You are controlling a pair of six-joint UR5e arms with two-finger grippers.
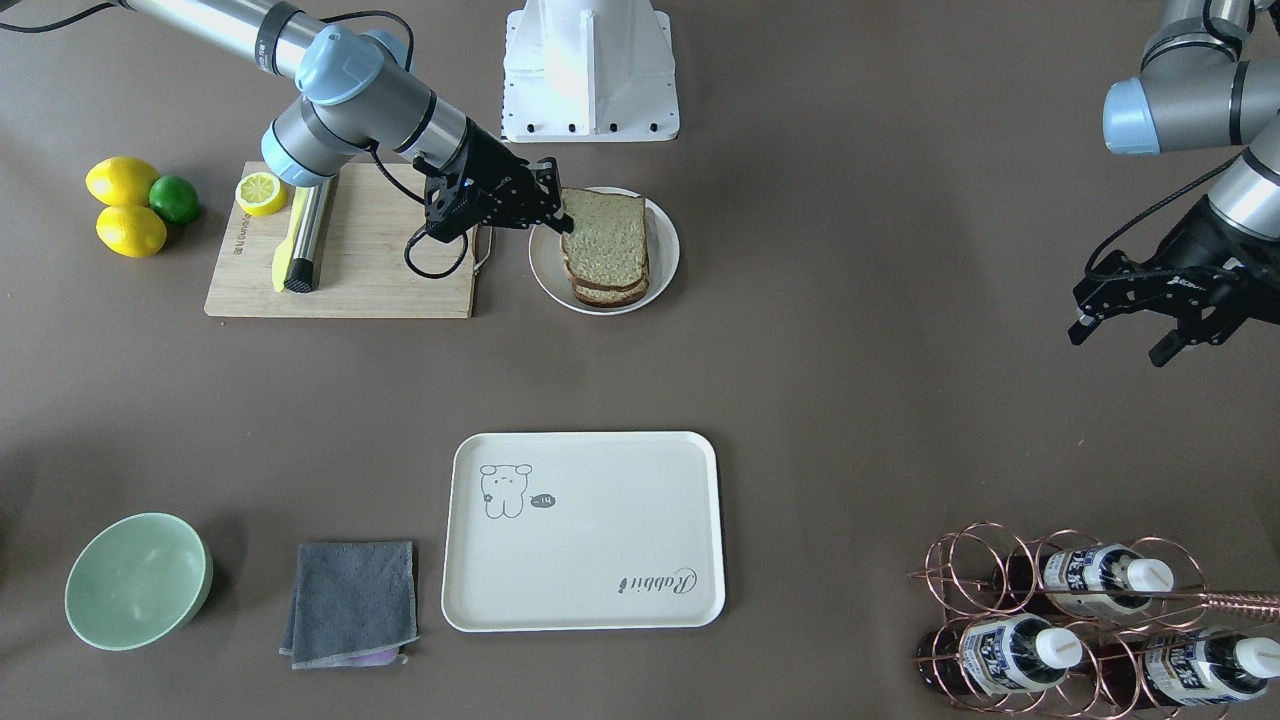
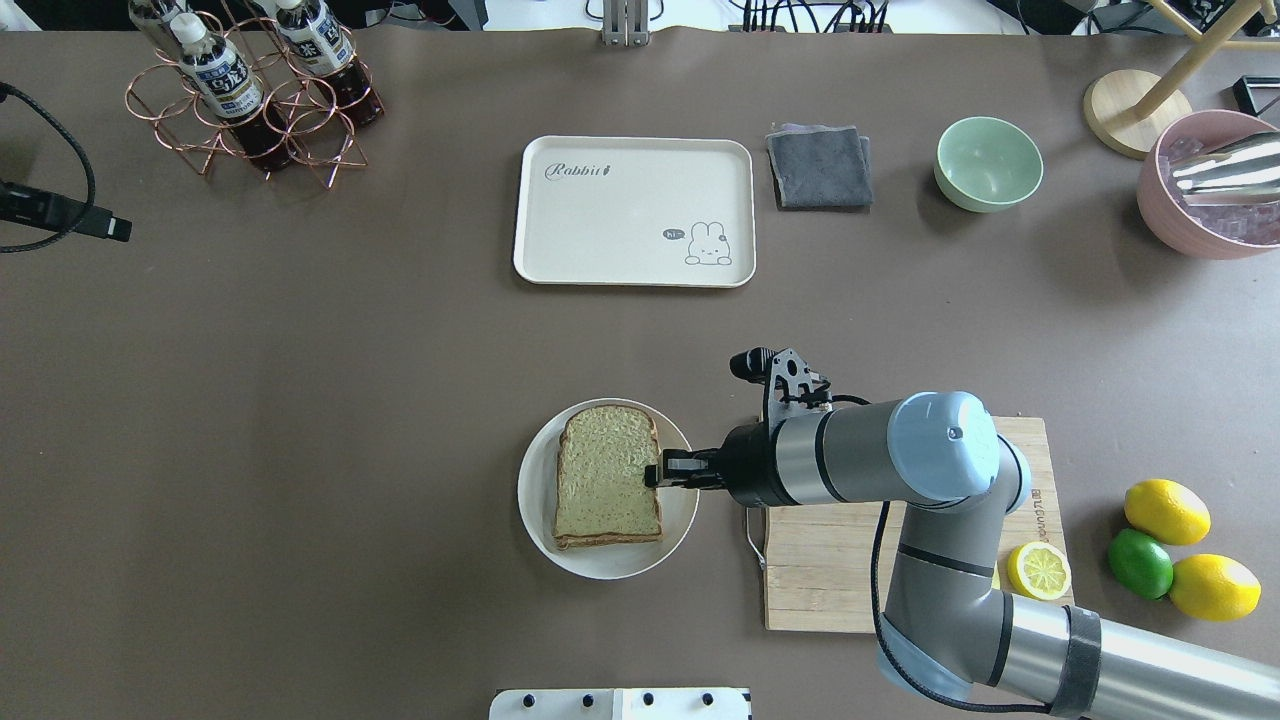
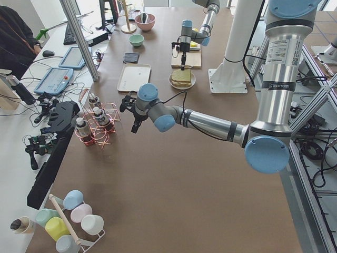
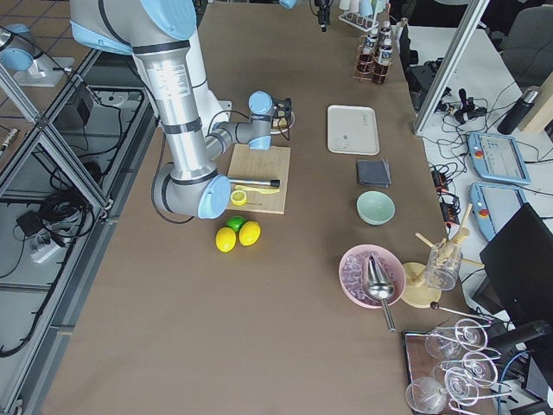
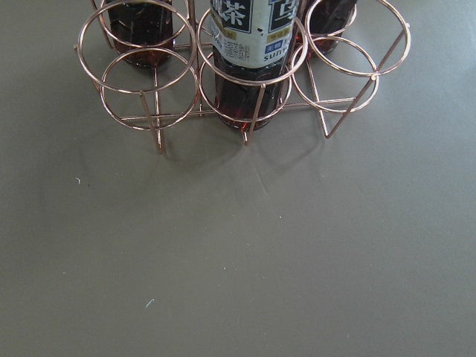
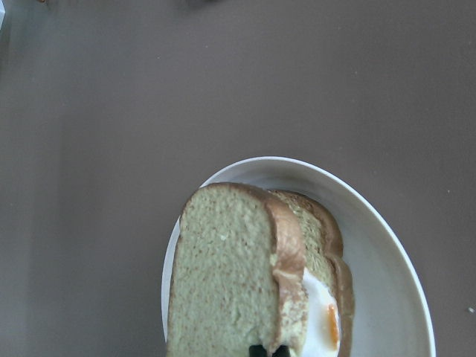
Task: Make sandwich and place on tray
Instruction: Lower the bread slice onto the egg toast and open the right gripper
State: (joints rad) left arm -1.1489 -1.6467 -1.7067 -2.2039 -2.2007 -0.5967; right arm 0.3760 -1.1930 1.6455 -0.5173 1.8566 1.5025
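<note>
The sandwich (image 1: 605, 240) (image 2: 605, 480) lies on a round white plate (image 1: 665, 250) (image 2: 535, 500), two seeded slices stacked. The right wrist view shows fried egg (image 6: 320, 320) between the slices. My right gripper (image 1: 563, 212) (image 2: 652, 470) reaches in sideways at the sandwich's edge nearest the cutting board, its fingertips close together on the top slice (image 6: 223, 282). The cream tray (image 1: 585, 560) (image 2: 620, 230) lies bare across the table from the plate. My left gripper (image 1: 1120, 340) (image 3: 131, 112) hovers open and holds nothing, beside the bottle rack.
A wooden cutting board (image 1: 380, 270) with a half lemon (image 1: 261, 192) and a knife (image 1: 305, 240) lies beside the plate. Two lemons and a lime (image 1: 174, 198) lie beyond it. A green bowl (image 1: 138, 580), a grey cloth (image 1: 352, 600) and a copper bottle rack (image 1: 1060, 610) line the far edge.
</note>
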